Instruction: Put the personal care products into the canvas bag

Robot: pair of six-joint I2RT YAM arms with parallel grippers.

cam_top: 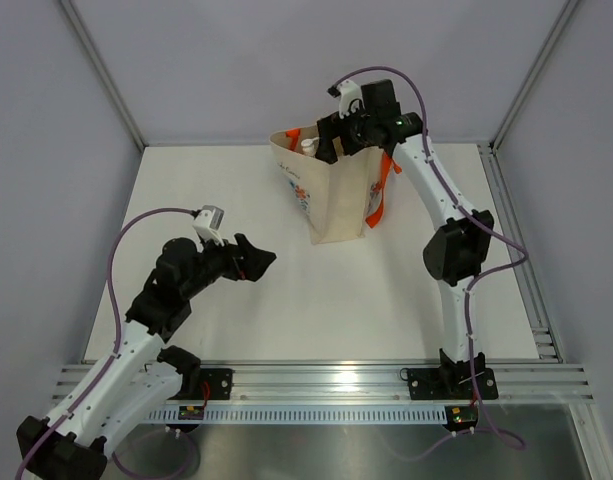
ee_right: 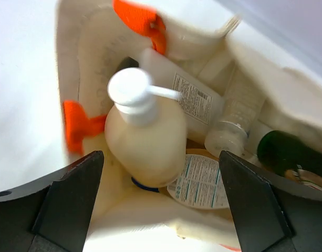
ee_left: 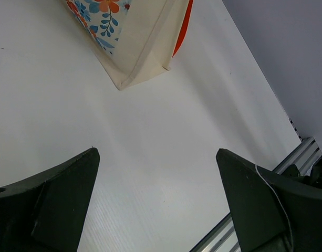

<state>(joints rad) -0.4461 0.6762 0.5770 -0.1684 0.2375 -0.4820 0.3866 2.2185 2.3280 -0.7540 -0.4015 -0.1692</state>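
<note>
The canvas bag (cam_top: pixel 331 200) stands upright at the back of the table, flower print on its left side. My right gripper (cam_top: pixel 333 133) hovers over its mouth, open and holding nothing. In the right wrist view the gripper (ee_right: pixel 161 157) looks down into the bag (ee_right: pixel 82 63). A cream pump bottle (ee_right: pixel 145 139), slightly blurred, lies just below the jaws, apart from both fingers. Beside it are a white labelled bottle (ee_right: pixel 189 97), a clear-capped tube (ee_right: pixel 231 134), a round labelled base (ee_right: pixel 205 184) and a dark green cap (ee_right: pixel 287 152). My left gripper (cam_top: pixel 256 258) is open over bare table.
Orange handles (ee_right: pixel 139 21) hang at the bag's rim. The bag's bottom corner (ee_left: pixel 134 47) shows ahead of my left gripper (ee_left: pixel 156 152). An aluminium rail (cam_top: pixel 326 380) runs along the near edge, and another (cam_top: pixel 516 250) along the right. Grey walls enclose the table.
</note>
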